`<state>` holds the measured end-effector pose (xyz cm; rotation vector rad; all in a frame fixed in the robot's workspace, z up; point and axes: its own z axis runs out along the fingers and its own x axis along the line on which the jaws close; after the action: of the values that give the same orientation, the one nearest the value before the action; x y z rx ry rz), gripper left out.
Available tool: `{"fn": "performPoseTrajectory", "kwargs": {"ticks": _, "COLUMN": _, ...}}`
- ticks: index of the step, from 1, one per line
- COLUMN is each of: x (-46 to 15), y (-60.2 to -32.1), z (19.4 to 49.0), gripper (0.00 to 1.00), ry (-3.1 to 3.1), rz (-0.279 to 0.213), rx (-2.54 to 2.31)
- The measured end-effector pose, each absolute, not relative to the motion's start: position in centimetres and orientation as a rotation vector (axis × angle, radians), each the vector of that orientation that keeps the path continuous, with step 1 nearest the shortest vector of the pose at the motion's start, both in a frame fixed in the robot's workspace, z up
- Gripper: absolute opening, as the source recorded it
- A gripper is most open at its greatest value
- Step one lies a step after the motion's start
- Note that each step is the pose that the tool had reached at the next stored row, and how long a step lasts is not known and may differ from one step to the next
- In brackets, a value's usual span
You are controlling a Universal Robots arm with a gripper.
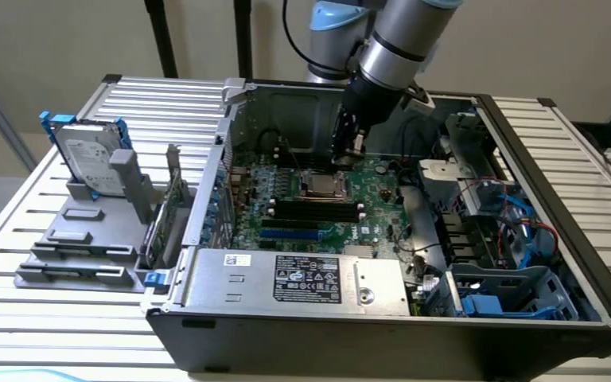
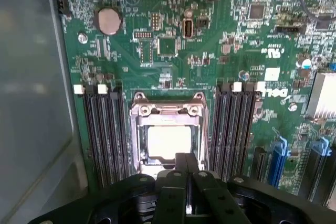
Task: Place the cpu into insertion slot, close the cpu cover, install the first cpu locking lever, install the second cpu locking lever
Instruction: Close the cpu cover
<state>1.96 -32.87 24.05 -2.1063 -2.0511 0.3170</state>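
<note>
On a table of ribbed silvery slats, before a plain beige wall, an open black computer case is laid on its side. Its glossy green motherboard is exposed, and long black memory slots are set either side of the insertion slot. The cpu, square and silvery, is seated there, framed by the metal cpu cover. The black gripper is held at the slot's edge, its fingers pressed together.
</note>
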Motion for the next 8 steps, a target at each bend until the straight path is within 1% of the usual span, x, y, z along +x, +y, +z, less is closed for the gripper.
{"fn": "performPoseTrajectory", "kwargs": {"ticks": 4, "x": 1.3, "y": -32.9, "z": 24.0, "gripper": 0.11, "ry": -2.036, "rz": 0.346, "rx": -2.089}}
{"fn": "performPoseTrajectory", "kwargs": {"ticks": 8, "x": 0.3, "y": -33.0, "z": 23.7, "gripper": 0.11, "ry": -2.029, "rz": 0.357, "rx": -2.082}}
